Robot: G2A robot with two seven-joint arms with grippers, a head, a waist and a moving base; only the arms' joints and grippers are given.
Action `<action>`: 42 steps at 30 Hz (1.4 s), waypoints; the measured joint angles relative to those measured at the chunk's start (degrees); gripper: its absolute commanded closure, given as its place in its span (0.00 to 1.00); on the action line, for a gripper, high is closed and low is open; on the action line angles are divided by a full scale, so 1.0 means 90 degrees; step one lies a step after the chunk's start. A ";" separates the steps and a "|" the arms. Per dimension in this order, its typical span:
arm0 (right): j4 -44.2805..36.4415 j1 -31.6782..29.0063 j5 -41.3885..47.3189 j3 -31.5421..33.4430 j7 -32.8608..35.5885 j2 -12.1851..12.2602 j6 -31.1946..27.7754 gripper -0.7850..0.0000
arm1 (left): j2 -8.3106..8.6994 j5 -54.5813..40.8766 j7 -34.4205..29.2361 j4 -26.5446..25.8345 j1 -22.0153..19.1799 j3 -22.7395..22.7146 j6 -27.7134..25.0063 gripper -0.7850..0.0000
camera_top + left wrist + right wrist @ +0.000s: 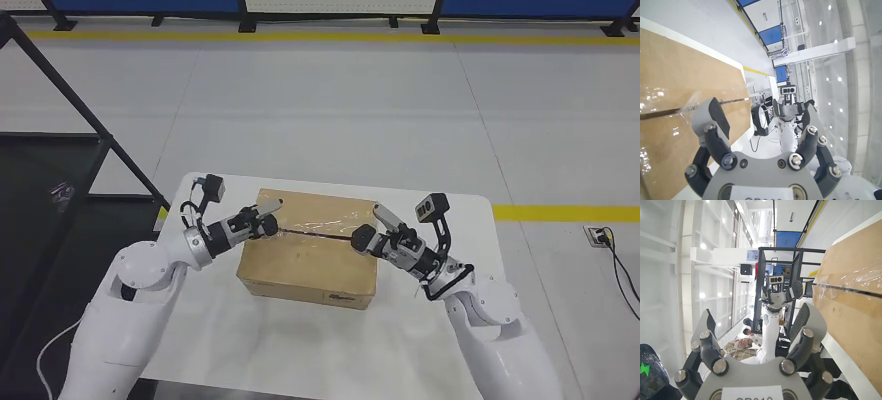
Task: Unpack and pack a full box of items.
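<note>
The cardboard box sits mid-table with its 2 flaps closed and clear tape along the seam. The white table leaves its widest margin near and right. The left gripper is spread at the seam's left end, 1 finger seemingly touching tape. The right gripper, also spread, is at the seam's right end.

I am running this rig in an industrial robotics lab, more test hall than office. Beyond the fingers of the right gripper are a white beamed ceiling, round ceiling lights and a black metal frame (open on its sides). Past the fingers of the left gripper I see blue partition panels and a yellow floor line. The pale floor carries a socket box with its cable, well to the right of the right fingers.
</note>
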 measured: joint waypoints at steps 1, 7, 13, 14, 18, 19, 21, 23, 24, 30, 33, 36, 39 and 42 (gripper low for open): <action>0.0031 -0.0022 0.0030 0.0026 0.0036 0.0007 -0.0039 0.00 | -0.0025 0.0083 -0.0005 0.0158 -0.0129 0.0133 0.0024 0.00; 0.0090 -0.0122 0.0134 0.0141 0.0146 0.0042 -0.0145 0.00 | -0.0143 0.0346 -0.0052 0.0738 -0.0618 0.0661 0.0010 0.00; 0.0154 -0.0104 0.0156 0.0129 0.0185 0.0056 -0.0184 0.00 | -0.0201 0.0730 0.0017 0.1032 -0.0851 0.0944 -0.0064 0.00; 0.0170 -0.0089 0.0161 0.0125 0.0191 0.0058 -0.0184 0.00 | -0.0202 0.0797 0.0026 0.1041 -0.0861 0.0961 -0.0064 0.00; 0.0228 -0.0022 0.0166 0.0098 0.0213 0.0064 -0.0162 0.00 | -0.0170 0.1047 0.0031 0.1015 -0.0839 0.0915 -0.0068 0.00; 0.0232 -0.0008 0.0165 0.0086 0.0214 0.0065 -0.0160 0.00 | -0.0153 0.1077 0.0022 0.0972 -0.0808 0.0865 -0.0070 0.00; 0.0233 0.0013 0.0160 0.0065 0.0210 0.0066 -0.0149 0.00 | -0.0120 0.1075 0.0032 0.0878 -0.0742 0.0748 -0.0082 0.00; 0.0236 0.0035 0.0158 0.0042 0.0195 0.0067 -0.0148 0.00 | -0.0073 0.1112 0.0042 0.0738 -0.0640 0.0588 -0.0074 0.00; 0.0245 0.0050 0.0156 0.0029 0.0190 0.0067 -0.0146 0.00 | -0.0044 0.1133 0.0031 0.0651 -0.0575 0.0492 -0.0053 0.00; 0.0298 0.0134 0.0176 -0.0003 0.0179 0.0072 -0.0124 0.00 | 0.0104 0.1295 -0.0025 0.0290 -0.0206 0.0016 0.0076 0.00; 0.0295 0.0151 0.0179 -0.0019 0.0155 0.0075 -0.0119 0.00 | 0.0164 0.1240 0.0054 0.0037 0.0007 -0.0248 0.0067 0.00; 0.0290 0.0160 0.0166 -0.0027 0.0150 0.0081 -0.0107 0.00 | 0.0180 0.0837 0.0119 -0.0289 0.0208 -0.0436 0.0006 0.00; 0.0300 0.0183 0.0170 -0.0048 0.0134 0.0083 -0.0101 0.00 | 0.0157 0.0805 0.0267 -0.0449 0.0223 -0.0337 -0.0012 0.00; 0.0312 0.0201 0.0161 -0.0078 0.0116 0.0084 -0.0092 0.00 | 0.0088 0.0790 0.0482 -0.0405 0.0088 -0.0060 -0.0042 0.00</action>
